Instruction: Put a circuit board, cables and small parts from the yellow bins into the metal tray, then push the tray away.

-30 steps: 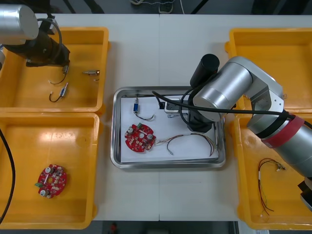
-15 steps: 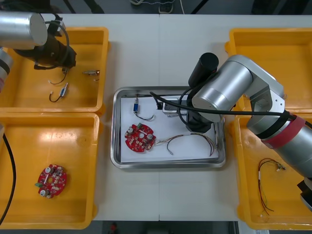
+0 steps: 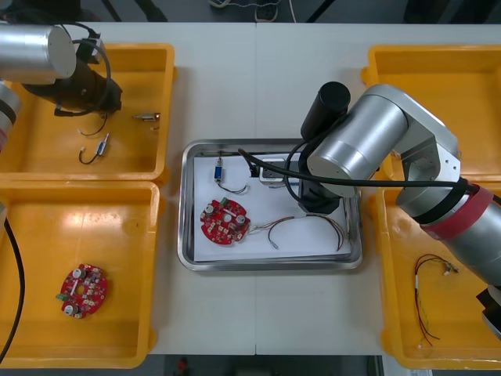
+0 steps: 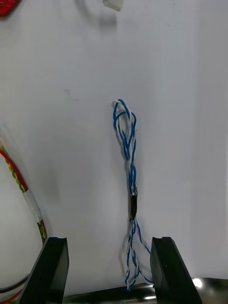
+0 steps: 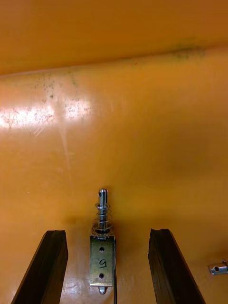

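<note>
Right gripper (image 4: 108, 247) and left gripper (image 5: 107, 237) are both hanging open.
The right gripper is hovering in the metal tray (image 3: 185, 235), a twisted blue and white cable (image 4: 129, 156) lying between its wide fingers (image 4: 52, 266); left of the tray, the left gripper is straddling a small metal part (image 5: 101, 259) in a yellow bin (image 3: 156, 78).

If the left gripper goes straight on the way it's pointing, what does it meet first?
Likely the small metal part lying between the left gripper's open fingers, on the yellow bin's floor; depth is unclear.
</note>
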`<state>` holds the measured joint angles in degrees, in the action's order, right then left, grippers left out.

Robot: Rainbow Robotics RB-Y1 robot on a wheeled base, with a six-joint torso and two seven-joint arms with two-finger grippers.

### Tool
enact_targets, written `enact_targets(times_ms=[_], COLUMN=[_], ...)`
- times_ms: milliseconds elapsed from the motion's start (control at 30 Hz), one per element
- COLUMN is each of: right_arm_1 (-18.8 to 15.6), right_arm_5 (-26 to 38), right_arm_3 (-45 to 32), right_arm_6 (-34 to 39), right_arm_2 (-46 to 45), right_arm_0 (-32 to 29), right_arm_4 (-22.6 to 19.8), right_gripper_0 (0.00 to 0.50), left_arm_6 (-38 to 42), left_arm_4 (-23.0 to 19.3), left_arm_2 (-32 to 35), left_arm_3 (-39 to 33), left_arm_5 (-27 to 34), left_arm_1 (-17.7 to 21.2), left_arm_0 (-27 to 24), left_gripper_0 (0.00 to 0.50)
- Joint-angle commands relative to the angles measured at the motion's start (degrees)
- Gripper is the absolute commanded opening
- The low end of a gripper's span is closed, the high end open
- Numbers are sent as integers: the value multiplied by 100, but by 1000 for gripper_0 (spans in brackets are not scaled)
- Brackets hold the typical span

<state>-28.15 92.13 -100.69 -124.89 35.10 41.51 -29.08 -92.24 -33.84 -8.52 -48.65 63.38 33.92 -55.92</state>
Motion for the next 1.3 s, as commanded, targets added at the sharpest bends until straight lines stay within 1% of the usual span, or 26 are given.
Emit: enact_targets(times_ms=[33,67,300,400,467,500,533,767,867,1000,1133,1300], right_arm_1=[91,99,99,91,91,82,55,-164,-340,-533,-736,-947], right_arm_5=[534,613,1694,1787,1787,1787,1787,1787,1787,1787,1787,1787], right_arm_3=[-627,-697,-1234,-1427,-1524,-1576,-1611,-1866,-1928,-2121,-2297,-2385], right_arm_6=[184,184,272,325,360,386,421,606,1133,1687,2162,2601], right_arm_2=[-372,-407,-917,-1234,-1453,-1611,-1752,-2499,-2772,-2903,-3158,-3659], right_arm_0=[-11,-20,-20,-20,-20,-20,-20,-38,-126,-328,-583,-890], right_arm_4=[122,131,69,25,-19,-54,-72,-159,-335,-379,-476,-845], right_gripper_0=[500,500,500,500,500,500,500,500,500,500,500,500], left_arm_6=[-725,-725,-734,-734,-734,-734,-734,-734,-734,-707,-681,-593], left_arm_4=[-43,-52,-52,-61,-61,-61,-61,-61,-52,-26,27,124], left_arm_2=[-36,-36,-44,-44,-44,-36,-44,-36,-36,8,263,536], left_arm_3=[-65,-65,-65,-74,-74,-65,-74,-74,-92,-232,-496,-1032], left_arm_5=[-80,-80,-107,-107,-107,-107,-107,-107,-107,-36,342,1010], left_arm_1=[10,10,10,10,10,10,10,10,45,80,106,159], left_arm_0=[161,178,213,213,213,213,213,213,204,204,204,204], left_gripper_0=[500,500,500,500,249,15,0,0,0,0,0,0])
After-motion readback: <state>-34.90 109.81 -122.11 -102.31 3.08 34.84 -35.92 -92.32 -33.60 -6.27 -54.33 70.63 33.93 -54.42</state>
